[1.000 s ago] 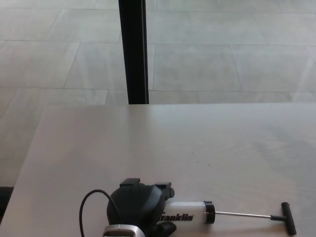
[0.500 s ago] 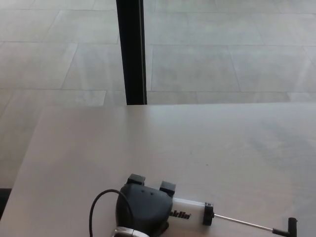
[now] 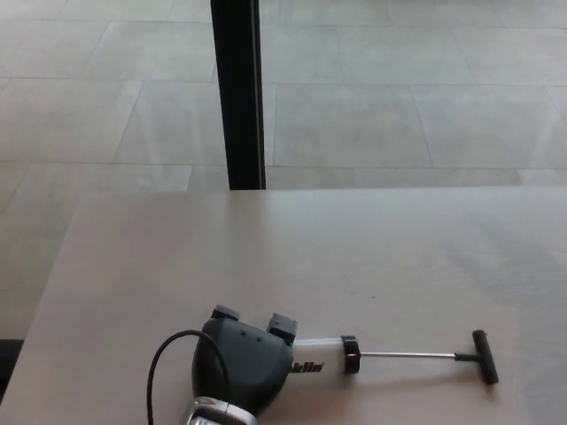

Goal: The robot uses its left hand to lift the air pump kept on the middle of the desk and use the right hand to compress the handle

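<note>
Black, the left hand (image 3: 239, 370) is wrapped around the clear barrel of the air pump (image 3: 321, 357) above the pale desk (image 3: 354, 266), T-handle (image 3: 484, 356) pulled out.

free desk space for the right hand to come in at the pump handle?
Yes. The desk is bare from its far edge down to the air pump, and bare right of the T-handle. The only crowding is bottom left, where the left hand wraps the pump barrel beside a black cable. The right hand is not in view.

Soft even daylight, faint shadows, slightly hazy
</note>
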Controlling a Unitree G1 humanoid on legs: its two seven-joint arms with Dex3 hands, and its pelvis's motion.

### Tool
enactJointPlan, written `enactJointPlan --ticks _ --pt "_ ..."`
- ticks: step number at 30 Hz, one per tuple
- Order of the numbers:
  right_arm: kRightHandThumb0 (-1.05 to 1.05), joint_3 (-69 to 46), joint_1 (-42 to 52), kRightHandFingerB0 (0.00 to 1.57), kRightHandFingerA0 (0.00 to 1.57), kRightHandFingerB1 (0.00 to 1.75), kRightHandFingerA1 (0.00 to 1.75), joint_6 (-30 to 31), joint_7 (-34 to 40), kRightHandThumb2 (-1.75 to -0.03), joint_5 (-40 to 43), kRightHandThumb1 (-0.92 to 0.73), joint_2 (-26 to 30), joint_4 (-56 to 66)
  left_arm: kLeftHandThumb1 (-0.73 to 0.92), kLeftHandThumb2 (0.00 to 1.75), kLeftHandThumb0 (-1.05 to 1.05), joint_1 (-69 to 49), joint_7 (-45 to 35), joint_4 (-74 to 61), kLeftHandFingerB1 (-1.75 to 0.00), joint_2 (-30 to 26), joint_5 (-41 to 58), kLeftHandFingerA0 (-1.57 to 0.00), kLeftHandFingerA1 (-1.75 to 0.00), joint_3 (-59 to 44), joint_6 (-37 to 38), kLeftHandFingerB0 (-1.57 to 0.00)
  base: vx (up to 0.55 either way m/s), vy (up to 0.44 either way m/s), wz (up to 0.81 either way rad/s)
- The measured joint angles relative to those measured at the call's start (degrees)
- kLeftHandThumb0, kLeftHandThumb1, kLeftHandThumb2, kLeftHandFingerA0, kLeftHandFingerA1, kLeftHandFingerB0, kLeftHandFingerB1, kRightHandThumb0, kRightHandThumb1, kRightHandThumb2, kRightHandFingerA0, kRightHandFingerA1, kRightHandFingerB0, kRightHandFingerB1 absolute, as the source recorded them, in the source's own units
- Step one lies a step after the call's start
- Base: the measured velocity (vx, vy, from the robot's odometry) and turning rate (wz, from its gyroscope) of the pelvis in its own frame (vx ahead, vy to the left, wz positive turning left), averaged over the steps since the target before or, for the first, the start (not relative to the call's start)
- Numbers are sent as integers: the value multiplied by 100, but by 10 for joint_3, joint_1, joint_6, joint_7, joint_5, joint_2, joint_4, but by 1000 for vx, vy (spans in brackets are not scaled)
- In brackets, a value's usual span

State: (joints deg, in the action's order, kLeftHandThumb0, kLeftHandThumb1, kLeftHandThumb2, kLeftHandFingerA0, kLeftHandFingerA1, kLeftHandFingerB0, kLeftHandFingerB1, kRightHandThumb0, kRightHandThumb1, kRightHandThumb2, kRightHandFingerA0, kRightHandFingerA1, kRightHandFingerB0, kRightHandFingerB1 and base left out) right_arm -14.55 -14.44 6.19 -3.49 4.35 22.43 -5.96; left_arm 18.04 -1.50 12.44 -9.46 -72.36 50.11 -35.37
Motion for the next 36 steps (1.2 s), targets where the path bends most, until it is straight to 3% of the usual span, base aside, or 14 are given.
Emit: enactJointPlan --ticks 1,3,5,6,7,8,12,13,15,20,21,22,33,36 --pt "-67 0 0 52 34 41 51 1 0 -66 0 -87 0 0 79 75 -29 -3 5 4 -87 5 2 -82 -171 -7 1 -74 0 0 0" --pt "-67 0 -1 52 34 41 51 4 0 -66 0 -86 0 0 80 74 -27 -12 22 12 -87 18 9 -81 -172 -26 6 -72 0 0 0" --pt "-68 -1 -1 53 37 41 53 5 0 -66 0 -86 0 0 74 88 -25 -20 40 19 -111 33 16 -88 -175 -47 11 -78 0 0 0" --pt "-68 -1 -1 53 37 41 53 5 0 -66 -1 -86 0 0 74 88 -25 -25 49 20 -111 38 20 -88 -175 -57 14 -78 0 0 0" --pt "-67 -1 -1 54 38 41 53 5 0 -66 -1 -86 0 0 65 90 -16 -29 59 21 -123 43 25 -108 -171 -67 19 -77 0 0 0" --pt "-67 -1 -1 53 38 41 52 5 0 -66 -1 -86 0 0 64 96 -20 -33 70 21 -148 49 30 -88 -175 -78 24 -74 0 0 0" --pt "-65 0 1 53 39 42 54 5 0 -66 0 -86 0 -1 60 110 -17 -44 103 21 -148 64 50 -89 -175 -112 46 -77 0 0 0" --pt "-65 0 2 58 44 43 72 5 0 -66 0 -84 0 -1 58 112 -18 -49 114 21 -148 70 58 -88 -175 -125 55 -75 0 0 0" --pt "-64 0 2 57 46 42 62 5 0 -65 1 -84 -2 -1 59 111 -17 -54 128 21 -140 74 67 -86 -175 -139 68 -75 0 0 0" --pt "-61 -1 4 57 55 42 57 5 0 -65 4 -85 -13 -1 58 109 -16 -65 163 26 -146 84 98 -83 -175 -176 113 -71 0 0 0" --pt "-62 -1 5 56 55 43 56 6 0 -65 4 -85 -15 -1 56 112 -25 -68 169 26 -116 86 104 -111 -135 -182 122 -85 0 0 0" --pt "-62 -1 6 54 54 43 54 6 0 -65 4 -85 -16 -1 60 104 -16 -70 173 25 -147 86 107 -82 -175 -186 128 -68 0 0 0" --pt "-68 2 8 48 52 41 52 11 0 -66 5 -86 -29 -3 60 100 -15 -90 234 35 -135 89 163 -77 -175 -226 228 -73 0 0 0" --pt "-69 4 8 46 49 40 53 18 0 -66 5 -88 -33 -3 58 108 -15 -90 247 39 -132 83 176 -80 -169 -231 254 -75 0 0 0"
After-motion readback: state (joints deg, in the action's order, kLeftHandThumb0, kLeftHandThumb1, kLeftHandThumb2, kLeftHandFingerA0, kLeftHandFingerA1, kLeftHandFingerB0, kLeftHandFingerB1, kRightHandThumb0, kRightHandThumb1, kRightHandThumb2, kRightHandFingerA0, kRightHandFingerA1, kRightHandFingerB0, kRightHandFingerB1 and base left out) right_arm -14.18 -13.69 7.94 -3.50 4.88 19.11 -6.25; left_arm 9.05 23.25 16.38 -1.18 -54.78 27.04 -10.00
